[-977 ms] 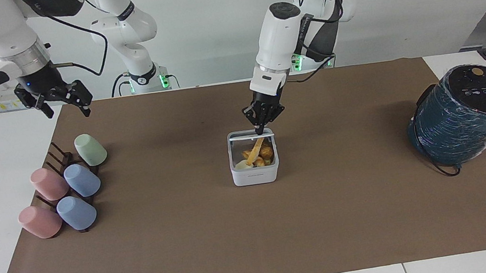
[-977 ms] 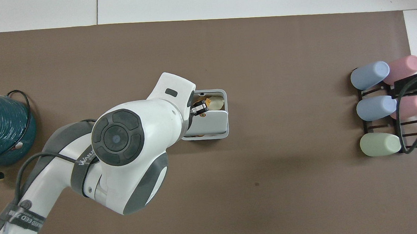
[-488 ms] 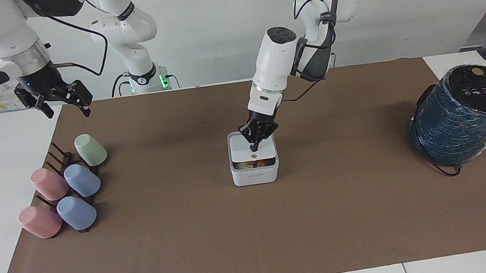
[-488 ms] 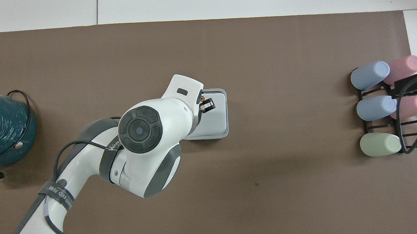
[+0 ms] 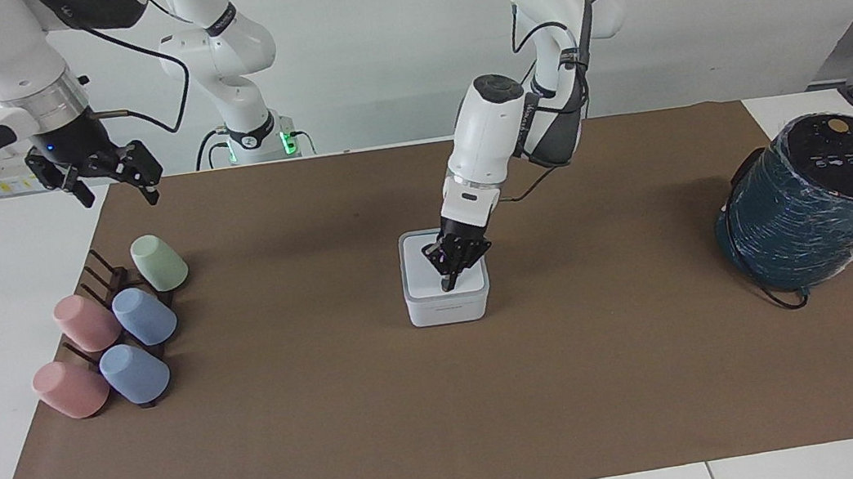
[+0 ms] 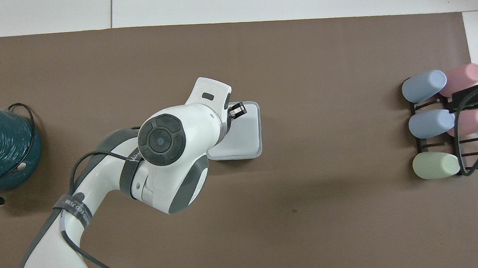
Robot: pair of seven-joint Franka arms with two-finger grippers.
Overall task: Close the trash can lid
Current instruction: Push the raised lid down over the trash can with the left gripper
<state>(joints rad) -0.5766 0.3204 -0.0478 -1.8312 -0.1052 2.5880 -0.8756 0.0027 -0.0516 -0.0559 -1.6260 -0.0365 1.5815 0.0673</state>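
Note:
The small white trash can (image 5: 448,309) stands in the middle of the brown mat. It also shows in the overhead view (image 6: 259,152). Its white lid (image 5: 421,267) lies flat on top and no contents show; from above the lid (image 6: 245,130) looks level with the rim. My left gripper (image 5: 446,285) points down, fingers together, with its tip on the lid over the edge farthest from the robots. It hides the orange-brown dot. My right gripper (image 5: 117,194) waits in the air, open and empty, over the mat's edge by the cup rack.
A large dark teal cylinder (image 5: 817,200) with a black top and a cable lies at the left arm's end of the table. A dark rack (image 5: 101,270) with several pastel cups stands at the right arm's end.
The lid has swung down from upright to flat, hiding the food scraps inside. My left gripper followed it down and away from the robots. The right arm has not moved.

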